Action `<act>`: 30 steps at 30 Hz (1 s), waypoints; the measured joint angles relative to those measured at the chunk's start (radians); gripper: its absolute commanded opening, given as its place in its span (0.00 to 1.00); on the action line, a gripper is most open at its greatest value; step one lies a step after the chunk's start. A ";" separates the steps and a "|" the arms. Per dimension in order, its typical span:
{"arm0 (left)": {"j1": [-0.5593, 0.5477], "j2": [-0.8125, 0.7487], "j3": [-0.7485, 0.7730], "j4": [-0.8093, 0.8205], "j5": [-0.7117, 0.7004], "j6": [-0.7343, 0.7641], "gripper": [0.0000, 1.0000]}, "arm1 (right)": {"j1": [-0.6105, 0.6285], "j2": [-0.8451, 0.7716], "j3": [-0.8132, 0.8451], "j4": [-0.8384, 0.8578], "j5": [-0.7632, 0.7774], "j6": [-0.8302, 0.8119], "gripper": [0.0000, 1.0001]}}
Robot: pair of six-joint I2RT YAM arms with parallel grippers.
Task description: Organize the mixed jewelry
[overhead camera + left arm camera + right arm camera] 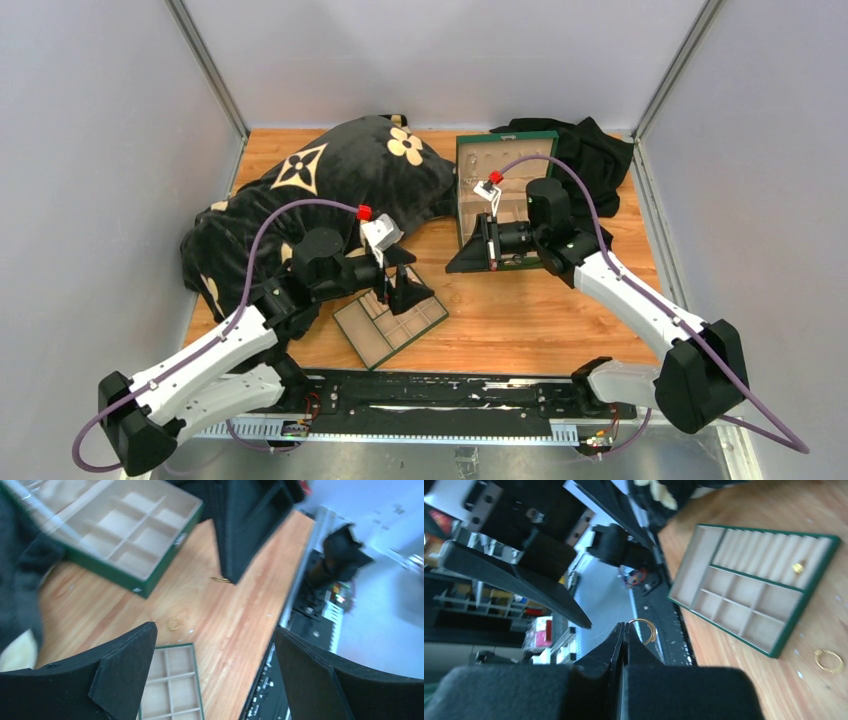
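My right gripper (pixel 624 630) is shut on a thin gold ring (pixel 645 628), pinched at the very fingertips and held above the wooden table in front of the green box (pixel 505 170). It also shows in the left wrist view (pixel 221 580). A second gold ring (pixel 829 660) lies on the wood beside the flat green tray (pixel 684 580); it also shows in the left wrist view (pixel 173 624). A tiny gold piece (pixel 797 567) sits in one of the tray's narrow slots. My left gripper (pixel 215 645) is open and empty, hovering over the tray's corner (pixel 365 345). No silvery cluster shows.
A black cushion with beige flower patterns (pixel 330 175) fills the back left. A black cloth (pixel 595 150) lies to the right of the green box. The arms' black base rail (pixel 450 395) runs along the near edge. Grey walls enclose the table.
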 measured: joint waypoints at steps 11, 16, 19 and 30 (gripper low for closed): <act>0.000 0.031 0.003 0.135 0.348 0.143 0.87 | -0.006 -0.001 0.000 0.310 -0.249 0.270 0.00; 0.000 0.051 0.003 0.173 0.396 0.215 0.85 | -0.006 -0.001 0.000 0.363 -0.291 0.325 0.00; 0.000 0.075 0.003 0.192 0.399 0.230 0.82 | -0.006 0.000 0.000 0.382 -0.304 0.343 0.00; 0.000 0.141 0.004 0.264 0.389 0.263 0.69 | -0.005 0.026 0.000 0.397 -0.331 0.363 0.00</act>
